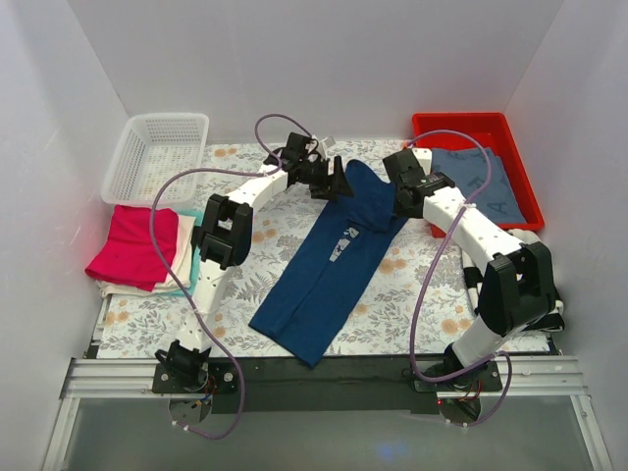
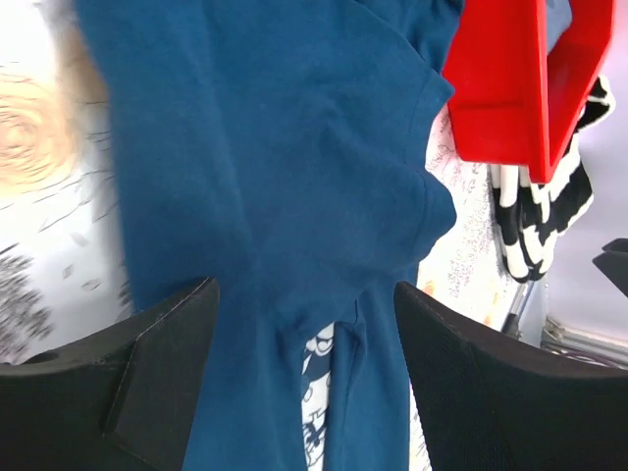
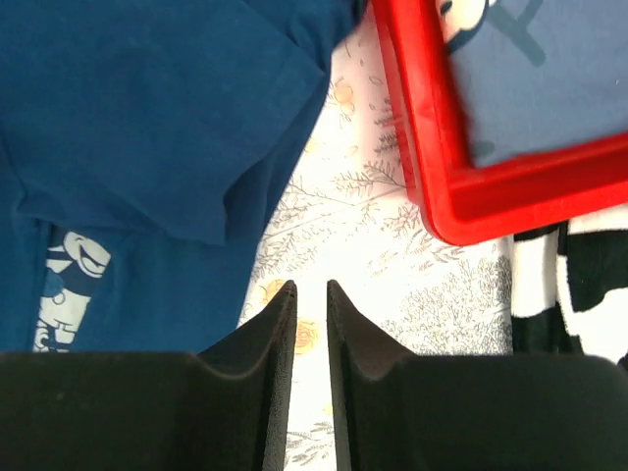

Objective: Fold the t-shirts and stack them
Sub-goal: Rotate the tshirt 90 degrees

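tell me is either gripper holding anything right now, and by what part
Nothing is held. The left gripper stands wide open over the navy t-shirt; the right gripper, barely open, has only tablecloth showing between its fingers.

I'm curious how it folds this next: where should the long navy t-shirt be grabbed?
Probably the far end's two corners, pinched from above. The navy t-shirt lies on the table as a long narrow strip with its far end loosely bunched, so lifting that end lets it fold over towards the near end. The left gripper hovers open there.
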`<action>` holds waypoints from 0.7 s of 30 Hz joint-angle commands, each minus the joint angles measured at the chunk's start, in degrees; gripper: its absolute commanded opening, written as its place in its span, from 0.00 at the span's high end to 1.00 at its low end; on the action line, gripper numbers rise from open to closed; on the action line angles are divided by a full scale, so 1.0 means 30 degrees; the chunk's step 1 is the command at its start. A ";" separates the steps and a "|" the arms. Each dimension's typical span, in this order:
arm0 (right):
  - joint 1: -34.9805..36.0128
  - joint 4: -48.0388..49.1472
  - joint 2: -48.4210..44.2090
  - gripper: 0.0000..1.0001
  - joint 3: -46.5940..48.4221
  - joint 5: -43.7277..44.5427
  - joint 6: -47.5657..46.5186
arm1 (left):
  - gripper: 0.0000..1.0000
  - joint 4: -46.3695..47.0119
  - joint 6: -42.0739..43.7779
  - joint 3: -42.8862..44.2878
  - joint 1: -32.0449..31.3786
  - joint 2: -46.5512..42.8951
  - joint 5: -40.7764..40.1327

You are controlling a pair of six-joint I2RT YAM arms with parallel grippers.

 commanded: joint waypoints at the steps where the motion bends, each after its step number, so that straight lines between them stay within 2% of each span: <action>1: -0.0052 -0.0504 -0.0484 0.76 -0.0210 -0.1257 0.0867 | 0.29 0.1129 -0.0515 0.0441 -0.0217 0.0072 0.1541; 5: -0.0110 -0.0504 -0.0105 0.78 -0.0505 -0.1873 0.0927 | 0.29 0.0721 -0.0985 0.0266 -0.0217 0.0455 -0.1087; 8: -0.0110 -0.0533 0.0101 0.80 -0.0417 -0.2079 0.0927 | 0.29 -0.0275 -0.1132 0.0382 -0.0158 0.0630 -0.4634; 9: -0.0110 -0.0533 0.0247 0.80 -0.0359 -0.2137 0.0927 | 0.29 -0.0915 -0.1190 0.0412 -0.0013 0.0689 -0.6556; 12: -0.0110 -0.0562 0.0481 0.80 -0.0358 -0.2313 0.0926 | 0.29 -0.2321 -0.1600 0.0616 0.0484 0.0865 -0.8970; 13: -0.0110 -0.0533 0.0569 0.81 -0.0358 -0.2429 0.0927 | 0.29 -0.2734 -0.1862 0.0704 0.0632 0.0952 -1.0601; 15: -0.0110 -0.0533 0.0687 0.81 -0.0387 -0.2663 0.0927 | 0.29 -0.3757 -0.1864 0.1025 0.1099 0.1099 -1.1550; 16: -0.0110 -0.0533 0.0746 0.81 -0.0416 -0.2723 0.0927 | 0.29 -0.4256 -0.2357 0.1143 0.1189 0.1216 -1.3296; 19: -0.0110 -0.0533 0.1009 0.82 -0.0271 -0.2840 0.0927 | 0.29 -0.5634 -0.3149 0.1495 0.1920 0.1479 -1.5355; 21: -0.0110 -0.0533 0.1273 0.82 -0.0183 -0.3132 0.0898 | 0.29 -0.6396 -0.4057 0.1583 0.2650 0.1539 -1.5741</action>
